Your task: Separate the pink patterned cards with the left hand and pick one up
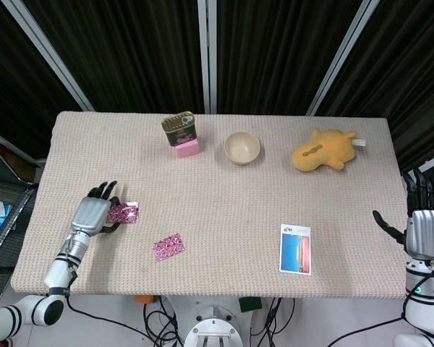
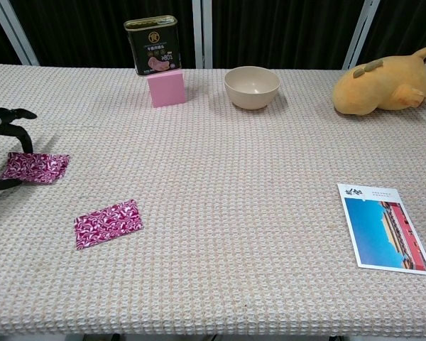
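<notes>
One pink patterned card [image 1: 124, 212] [image 2: 37, 167] lies low near the table's left edge, with my left hand [image 1: 90, 212] [image 2: 1, 150] at its left end. A finger and the thumb pinch that end. In the chest view only the dark fingers and a sliver of the silver hand show at the frame's edge. A second pink patterned card [image 1: 168, 246] [image 2: 108, 223] lies flat and alone nearer the front edge, apart from the hand. My right hand [image 1: 424, 230] hangs off the table's right side with its fingers spread, holding nothing.
At the back stand a tin can [image 1: 179, 129] [image 2: 150, 45] on a pink block [image 1: 188, 148] [image 2: 166, 89], a beige bowl [image 1: 242, 147] [image 2: 252, 87] and a yellow plush toy [image 1: 324, 150] [image 2: 380, 82]. A postcard [image 1: 295, 249] [image 2: 383, 227] lies front right.
</notes>
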